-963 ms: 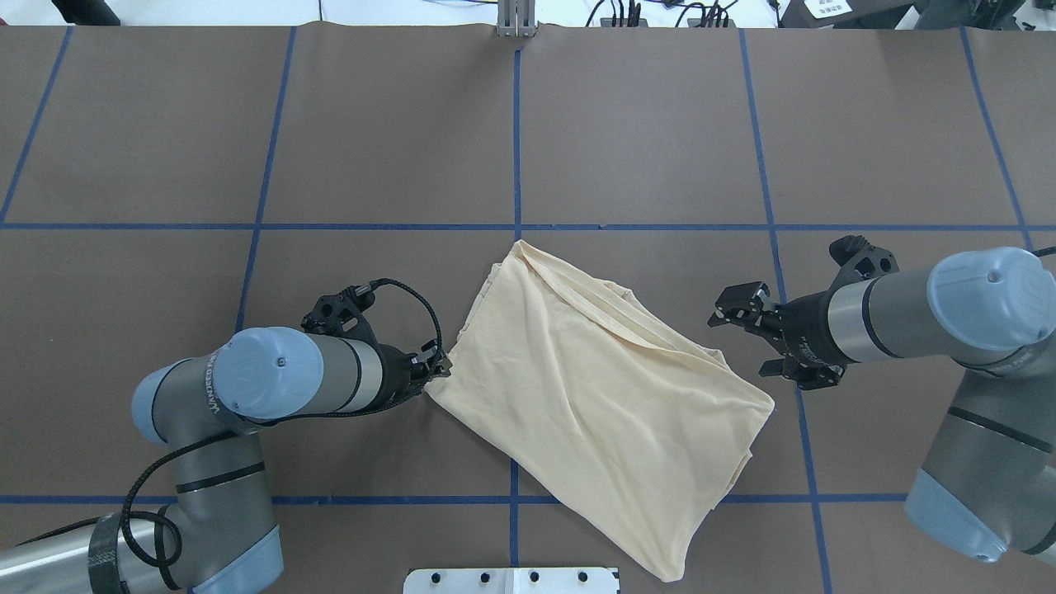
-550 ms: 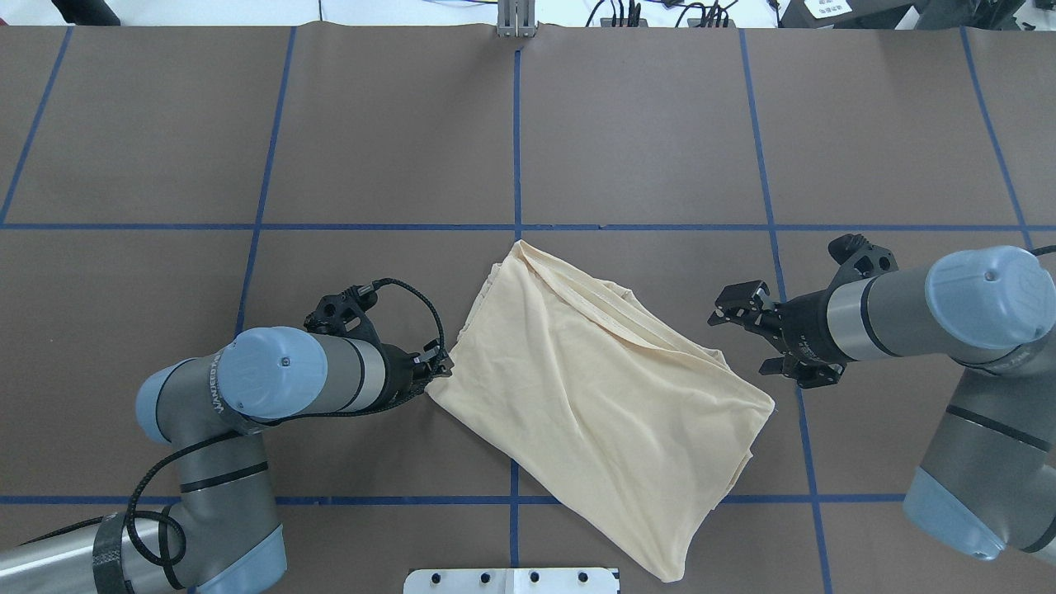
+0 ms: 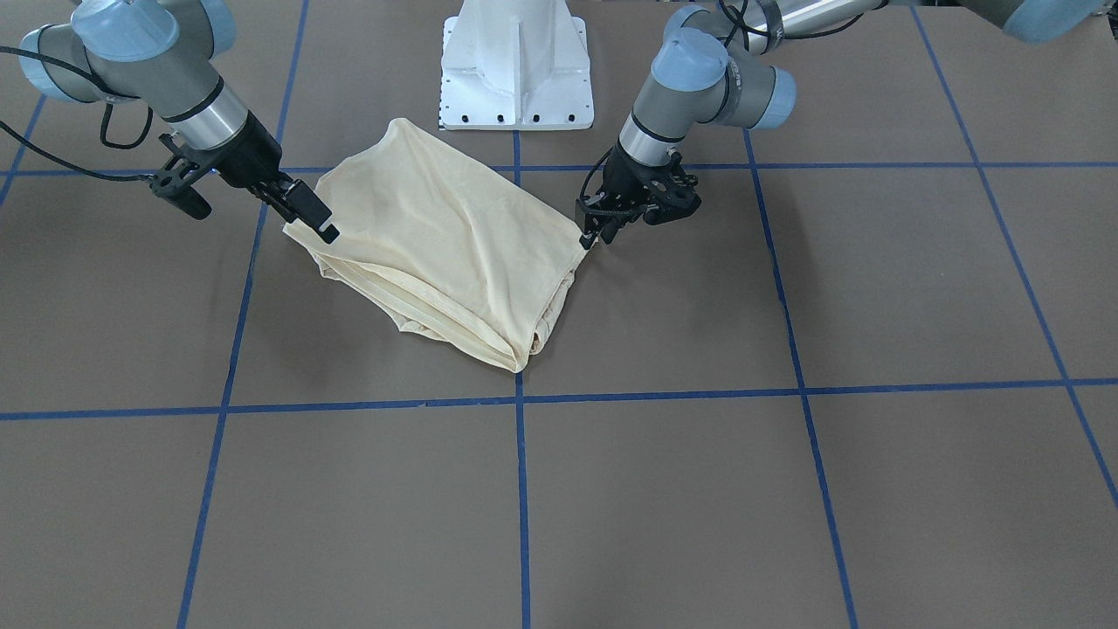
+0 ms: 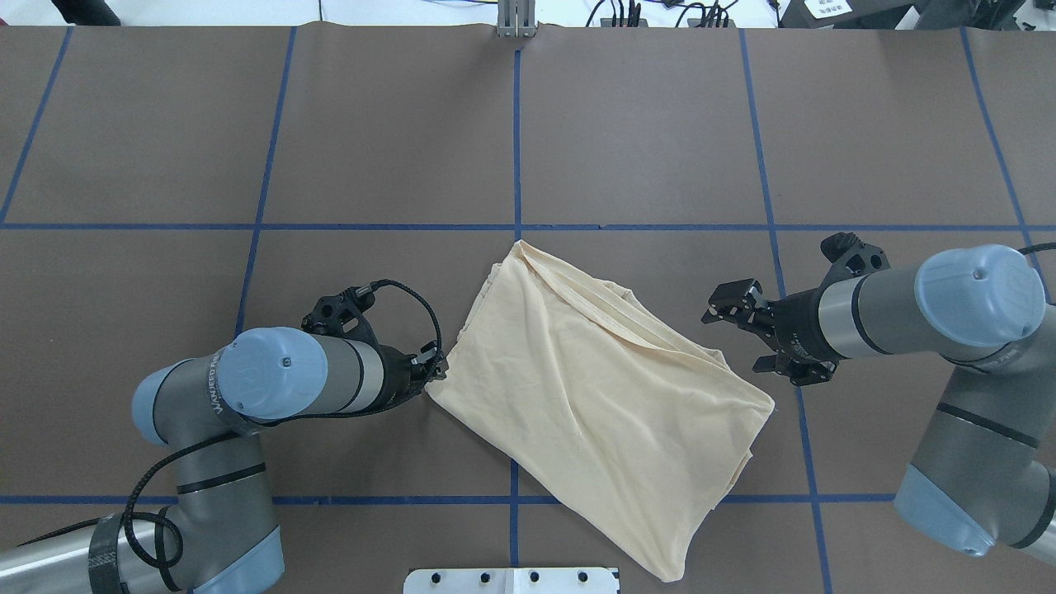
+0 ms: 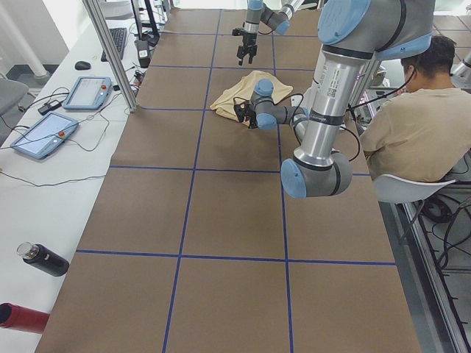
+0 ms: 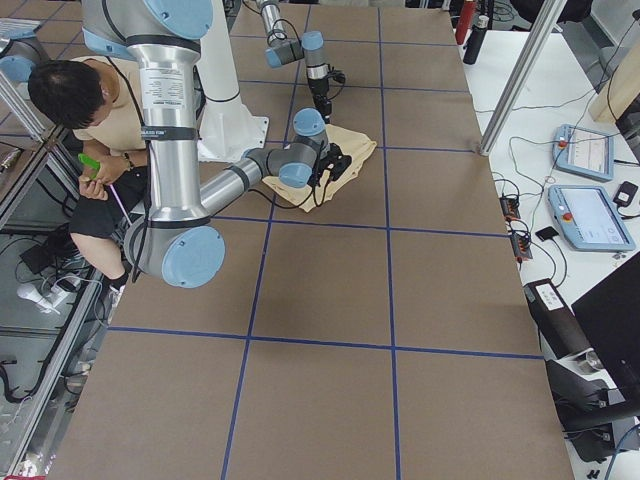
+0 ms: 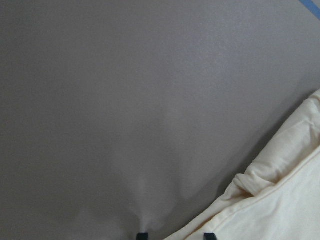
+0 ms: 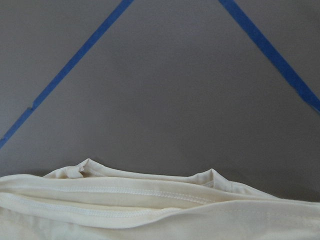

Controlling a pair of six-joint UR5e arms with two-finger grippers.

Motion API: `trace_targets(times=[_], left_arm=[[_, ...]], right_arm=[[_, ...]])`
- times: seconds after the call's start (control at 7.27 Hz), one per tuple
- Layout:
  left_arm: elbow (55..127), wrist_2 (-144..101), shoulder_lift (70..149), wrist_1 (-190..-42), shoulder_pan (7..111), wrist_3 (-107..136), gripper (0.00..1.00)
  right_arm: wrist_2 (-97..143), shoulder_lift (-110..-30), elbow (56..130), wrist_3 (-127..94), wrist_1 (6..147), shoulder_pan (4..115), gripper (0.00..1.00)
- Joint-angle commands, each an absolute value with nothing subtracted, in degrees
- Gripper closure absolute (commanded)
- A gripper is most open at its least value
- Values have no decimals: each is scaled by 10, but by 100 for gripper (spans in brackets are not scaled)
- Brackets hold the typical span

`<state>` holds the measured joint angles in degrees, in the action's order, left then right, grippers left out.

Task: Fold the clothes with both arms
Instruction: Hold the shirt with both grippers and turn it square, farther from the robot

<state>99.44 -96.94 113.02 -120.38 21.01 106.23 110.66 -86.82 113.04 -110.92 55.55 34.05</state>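
Left fingers (image 7: pixel 143 236) mostly cropped, at shirt (image 7: pixel 280 200) edge

Left arm (image 4: pixel 338 388), right arm (image 4: pixel 883 305): silver tubes, grey joints, light-blue caps. Left claw (image 4: pixel 441 367), right claw (image 4: pixel 740 334): black. Black braided cable (image 4: pixel 400 282) on left wrist.
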Motion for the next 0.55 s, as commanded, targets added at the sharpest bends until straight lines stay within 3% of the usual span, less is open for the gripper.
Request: trace_targets(times=[0.0,0.14,0.28,0.41], left_arm=[[996,-969,1130,-1198,209,1063,52],[997,-969,1132,-1197,209,1071,64],[996,-969,1131,-1197,208,1072,91],[996,-969,1133,-1197,208,1072,100]], right_arm=[[1107,-868,1130,-1109,555,341,0],[1107,-868,1131,-1109,555,342,0],[1107,-869,1130,-1109,555,343,0],[1107,-868,1130,-1109,555,343,0]])
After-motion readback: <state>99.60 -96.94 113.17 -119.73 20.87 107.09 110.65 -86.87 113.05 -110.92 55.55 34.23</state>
